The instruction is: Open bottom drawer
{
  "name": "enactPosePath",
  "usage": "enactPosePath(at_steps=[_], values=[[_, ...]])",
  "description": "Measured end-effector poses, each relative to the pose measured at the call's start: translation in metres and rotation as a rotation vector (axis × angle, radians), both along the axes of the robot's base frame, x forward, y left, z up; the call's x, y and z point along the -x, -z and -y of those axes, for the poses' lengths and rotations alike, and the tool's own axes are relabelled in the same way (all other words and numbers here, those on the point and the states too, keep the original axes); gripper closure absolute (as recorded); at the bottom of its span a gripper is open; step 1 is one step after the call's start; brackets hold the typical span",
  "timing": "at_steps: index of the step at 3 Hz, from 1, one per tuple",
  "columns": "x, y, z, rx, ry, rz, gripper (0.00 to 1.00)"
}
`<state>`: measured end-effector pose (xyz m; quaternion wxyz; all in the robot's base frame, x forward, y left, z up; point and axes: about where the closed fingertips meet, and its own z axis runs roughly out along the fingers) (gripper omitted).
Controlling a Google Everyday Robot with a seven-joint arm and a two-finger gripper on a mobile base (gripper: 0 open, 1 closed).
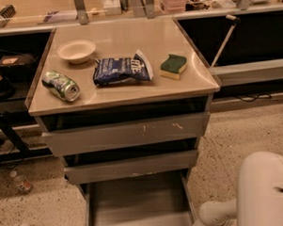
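the grey metal bottom drawer (138,202) is being drawn open, lower centre; the gripper, state untellable, is being hidden lower right; further pulling is being required.

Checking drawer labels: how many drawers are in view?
3: top drawer with scratches, middle drawer below, bottom drawer pulled out lowest. None seem hidden. Gripper out of view; arm at lower right.

likely lab or office: metal drawer cabinet (109,135), cluttered counters (38,8), cables (247,99), speckled floor (248,131); tool below frame.
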<state>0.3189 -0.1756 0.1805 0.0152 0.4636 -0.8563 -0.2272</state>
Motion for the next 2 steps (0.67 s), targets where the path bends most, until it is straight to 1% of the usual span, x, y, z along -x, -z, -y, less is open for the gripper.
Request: enactPosePath(at_steps=[1,2], values=[[0.0303,-0.0049,0.0152,0.001,0.055,-0.021,0.00],[0.0285,-0.0066,0.0084,0.001,0.055,-0.021,0.00]])
